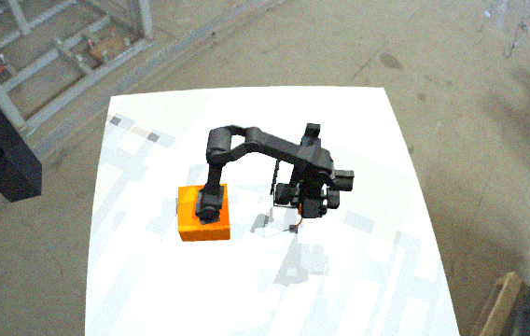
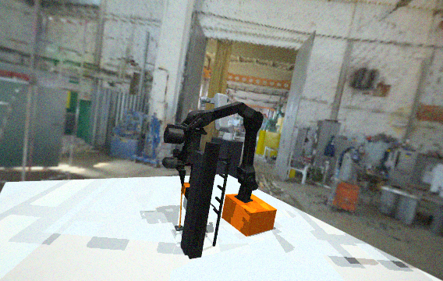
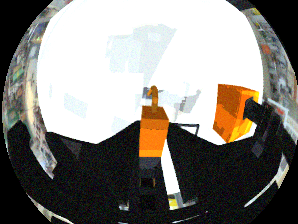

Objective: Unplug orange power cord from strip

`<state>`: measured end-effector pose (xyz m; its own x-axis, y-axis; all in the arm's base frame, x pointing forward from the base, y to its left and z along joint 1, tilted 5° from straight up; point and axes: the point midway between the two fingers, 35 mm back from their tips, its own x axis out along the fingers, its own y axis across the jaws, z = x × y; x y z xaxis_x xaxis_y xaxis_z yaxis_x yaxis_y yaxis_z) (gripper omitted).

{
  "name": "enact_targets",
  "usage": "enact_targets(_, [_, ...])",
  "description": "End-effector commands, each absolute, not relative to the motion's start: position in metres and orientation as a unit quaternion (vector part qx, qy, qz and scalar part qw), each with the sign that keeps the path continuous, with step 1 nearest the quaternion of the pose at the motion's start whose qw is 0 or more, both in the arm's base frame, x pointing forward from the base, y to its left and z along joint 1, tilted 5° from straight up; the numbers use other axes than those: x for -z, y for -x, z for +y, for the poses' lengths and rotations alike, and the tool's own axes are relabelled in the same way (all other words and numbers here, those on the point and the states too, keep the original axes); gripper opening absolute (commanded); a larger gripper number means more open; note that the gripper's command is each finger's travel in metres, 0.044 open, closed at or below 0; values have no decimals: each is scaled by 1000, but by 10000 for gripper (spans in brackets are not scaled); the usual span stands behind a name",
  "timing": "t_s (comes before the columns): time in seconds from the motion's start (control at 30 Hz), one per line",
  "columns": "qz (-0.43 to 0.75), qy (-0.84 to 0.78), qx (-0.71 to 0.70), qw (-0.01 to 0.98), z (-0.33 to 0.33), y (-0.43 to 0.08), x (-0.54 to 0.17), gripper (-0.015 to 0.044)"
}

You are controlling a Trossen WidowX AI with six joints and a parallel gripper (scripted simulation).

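gripper [image 3: 152, 163]: one, pinching the orange plug [image 3: 152, 132]
cord [image 2: 180, 208]: one, hanging down to table [image 2: 69, 218]
power strip [image 2: 200, 199]: one, standing upright

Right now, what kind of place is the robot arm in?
Probably an old factory or workshop hall. There is a worn concrete floor, a metal frame rack beside the white table, and blurry machines along a peeling brick wall.

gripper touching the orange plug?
Touching. Wrist view shows the orange plug squeezed between the jaws of the gripper, no gap on either side.
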<state>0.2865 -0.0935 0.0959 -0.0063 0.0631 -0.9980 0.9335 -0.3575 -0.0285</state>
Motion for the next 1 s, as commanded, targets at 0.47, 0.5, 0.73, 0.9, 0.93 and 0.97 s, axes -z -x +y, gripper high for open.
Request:
enact_targets(0.47, [419,-592,573,382,-144,-268,-105,440])
enact_targets(0.5, [419,-592,573,382,-146,-267,-105,440])
enact_targets(0.73, [419,-592,573,382,-146,-267,-105,440])
enact_targets(0.9, [419,-592,573,382,-146,-267,-105,440])
enact_targets(0.93, [419,-592,573,382,-146,-267,-105,440])
enact_targets(0.97, [419,-592,573,382,-146,-267,-105,440])
